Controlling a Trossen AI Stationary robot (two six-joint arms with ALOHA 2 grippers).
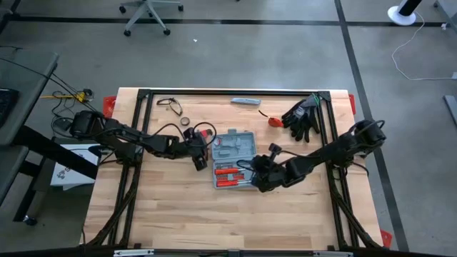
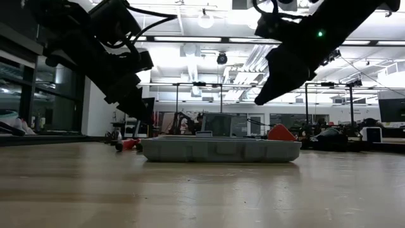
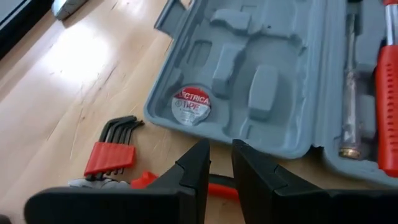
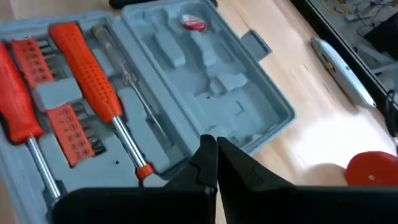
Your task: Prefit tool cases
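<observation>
The blue-grey tool case [image 1: 232,158] lies open and flat on the wooden table. One half holds red-handled tools [image 4: 87,81]. The other half [image 3: 249,81] has mostly empty slots and a roll of electrical tape [image 3: 191,104]. My left gripper [image 3: 221,152] hangs just off the case's left side, slanting down, its fingers a narrow gap apart with nothing seen between the tips. A red-handled tool [image 3: 149,179] lies on the table under it. My right gripper [image 4: 216,144] is shut and hovers at the case's right side, above the case [image 2: 221,150].
A red-clipped set of hex keys [image 3: 115,155] lies left of the case. Black gloves [image 1: 303,118], a red round object [image 4: 372,169] and a slim grey bar [image 1: 245,101] lie toward the far right. A dark pair of glasses [image 1: 170,106] is at the far left.
</observation>
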